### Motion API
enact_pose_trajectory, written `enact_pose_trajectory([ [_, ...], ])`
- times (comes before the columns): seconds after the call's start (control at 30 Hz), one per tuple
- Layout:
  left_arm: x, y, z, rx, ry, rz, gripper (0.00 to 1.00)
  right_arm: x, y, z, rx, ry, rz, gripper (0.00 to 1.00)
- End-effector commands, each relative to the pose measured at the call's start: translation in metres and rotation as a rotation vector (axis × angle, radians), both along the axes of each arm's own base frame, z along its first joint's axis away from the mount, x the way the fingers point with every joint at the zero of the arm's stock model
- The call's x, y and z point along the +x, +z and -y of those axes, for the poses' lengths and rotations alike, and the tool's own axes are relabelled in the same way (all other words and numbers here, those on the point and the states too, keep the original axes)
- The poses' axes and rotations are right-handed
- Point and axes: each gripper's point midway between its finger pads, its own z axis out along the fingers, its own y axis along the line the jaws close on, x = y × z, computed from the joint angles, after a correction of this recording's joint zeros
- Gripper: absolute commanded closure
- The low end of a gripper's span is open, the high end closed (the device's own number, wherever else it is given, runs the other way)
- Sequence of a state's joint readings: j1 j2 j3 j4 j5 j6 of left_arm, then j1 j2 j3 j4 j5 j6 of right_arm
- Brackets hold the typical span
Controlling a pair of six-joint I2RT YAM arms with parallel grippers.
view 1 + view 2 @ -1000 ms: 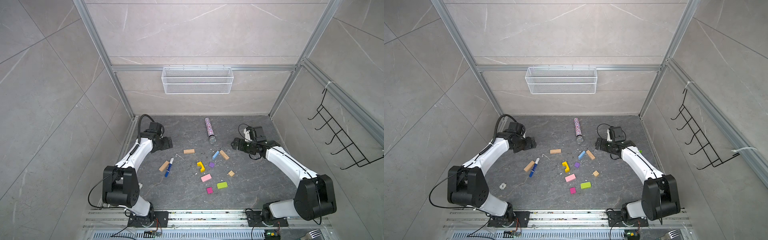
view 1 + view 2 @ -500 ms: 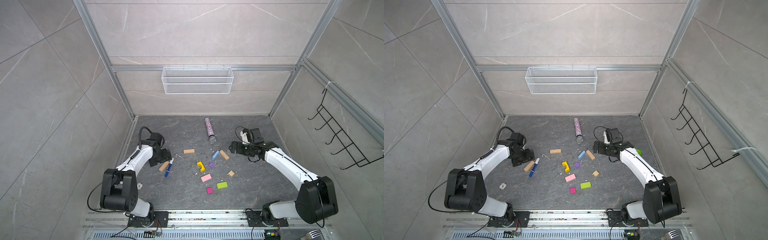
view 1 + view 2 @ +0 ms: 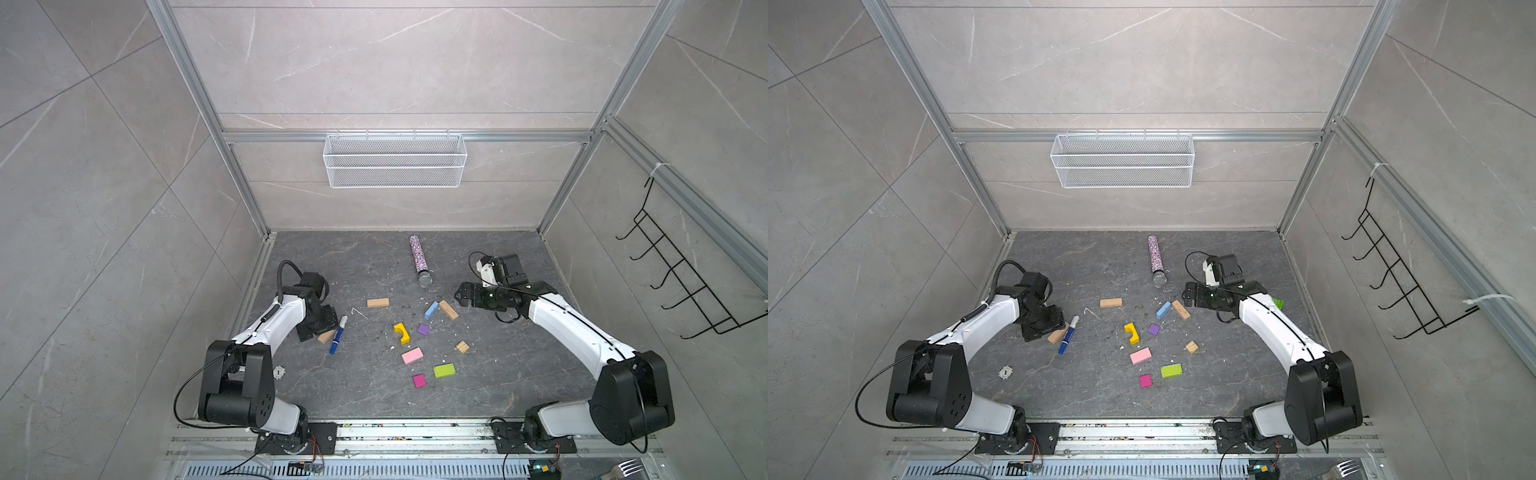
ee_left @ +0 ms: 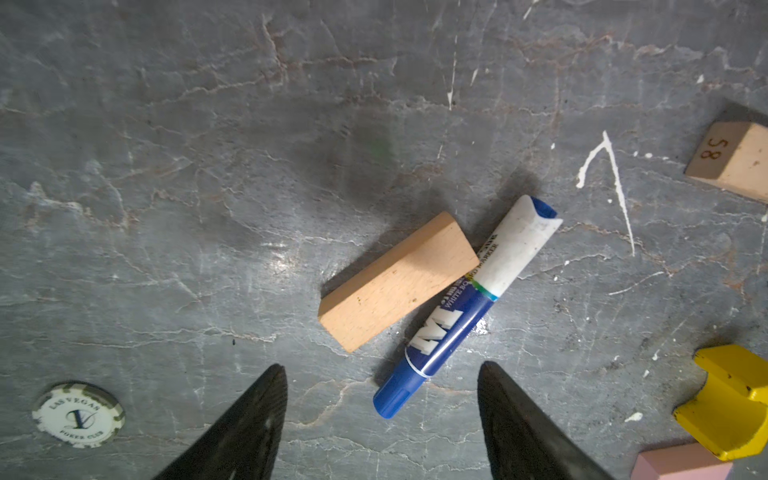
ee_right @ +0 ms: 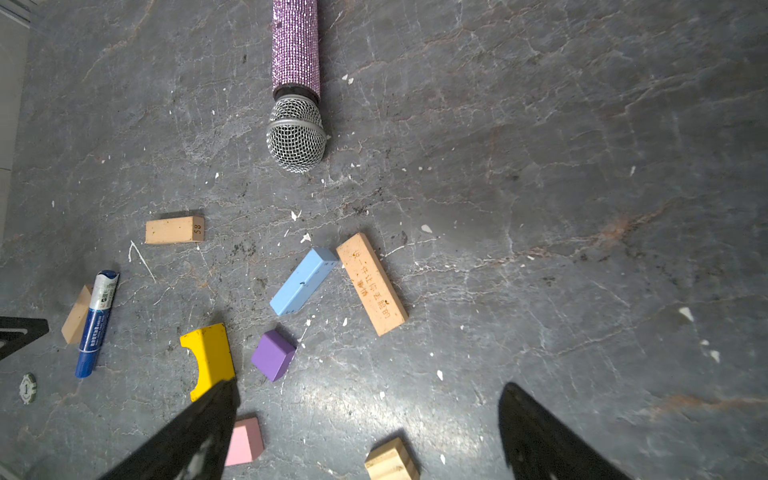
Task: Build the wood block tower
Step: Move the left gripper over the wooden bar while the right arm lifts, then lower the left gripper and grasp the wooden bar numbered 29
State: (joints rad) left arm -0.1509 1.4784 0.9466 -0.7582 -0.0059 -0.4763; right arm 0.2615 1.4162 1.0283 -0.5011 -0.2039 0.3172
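At the left side of the dark grey stone bench (image 3: 353, 390), the left end effector (image 4: 382, 365) hangs over a plain tan wooden bar (image 4: 399, 282), its jaws apart and empty. The bar lies flat with one corner touching a blue-and-white marker pen (image 4: 465, 303). That contact is the likeliest trouble: a jaw coming down on the pen's side could pinch both, or roll the pen and skew the bar. How high the jaws sit above the bar I cannot tell.

The right end effector (image 5: 370, 385) is spread wide and carries nothing. It is above the cluster where a light-blue wooden bar (image 5: 302, 281) lies just beside a printed tan wooden bar (image 5: 372, 284), so taking one may knock the other.

No tower stands yet; the wood blocks (image 3: 412, 355) lie scattered singly. The aluminium side rail (image 3: 249, 291) runs close by the left arm, leaving little swing outward. Bare bench towards the near edge, past the magenta square block (image 3: 419, 380), offers room to build.
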Motion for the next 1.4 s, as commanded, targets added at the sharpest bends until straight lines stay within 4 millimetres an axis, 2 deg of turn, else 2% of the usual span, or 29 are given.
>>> enact_pose_trajectory([
  [0.0,-0.001,-0.004,-0.008,0.041,0.026,-0.021,0.25,0.004,0.004,-0.007,0.011,0.032,0.008,0.01],
  [0.33,0.012,-0.019,-0.009,0.041,0.045,-0.007,0.28,0.0,0.003,-0.009,0.027,0.038,-0.007,0.01],
  [0.6,0.005,-0.033,-0.005,0.013,0.041,-0.026,0.3,-0.004,0.005,-0.006,0.015,0.036,-0.006,0.01],
  [1.03,-0.001,-0.04,-0.004,0.002,0.049,-0.032,0.28,-0.008,0.003,-0.007,0.031,0.036,-0.016,0.01],
  [1.37,0.004,-0.039,-0.003,0.006,0.036,-0.017,0.21,-0.011,0.002,-0.008,0.032,0.047,-0.02,0.01],
])
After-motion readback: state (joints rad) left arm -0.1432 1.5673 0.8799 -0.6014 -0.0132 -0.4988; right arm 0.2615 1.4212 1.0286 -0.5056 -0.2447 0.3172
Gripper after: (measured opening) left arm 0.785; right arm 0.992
